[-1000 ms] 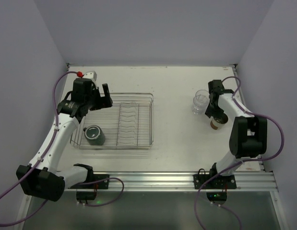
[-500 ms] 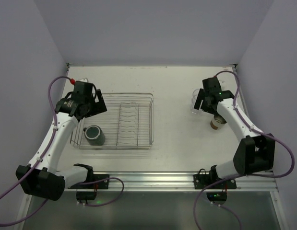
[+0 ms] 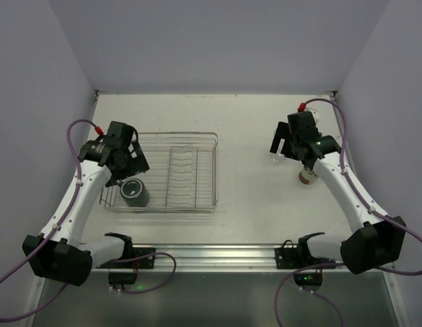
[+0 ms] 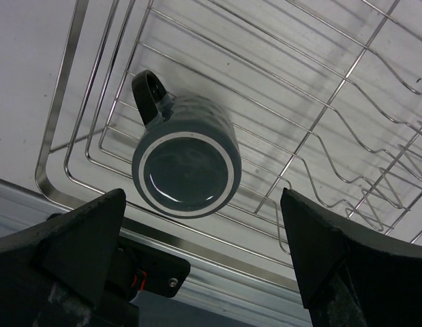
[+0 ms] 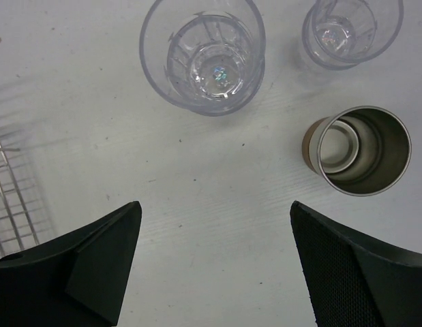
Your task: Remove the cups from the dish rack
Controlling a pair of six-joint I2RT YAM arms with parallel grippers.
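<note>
A white worktop [image 3: 245,129] fills the middle of the overhead view, matt and lightly scuffed, and close up it shows small dark specks scattered over its surface. Plain pale lilac walls close it in on three sides: a back wall [image 3: 217,41] along the far edge, a left wall [image 3: 33,75] and a right wall [image 3: 398,68] slanting in to meet the far corners. A ribbed aluminium rail [image 3: 217,257] runs along the near edge of the worktop, and below it lies a darker grey panel [image 3: 217,300] that reaches the bottom of the view.
</note>
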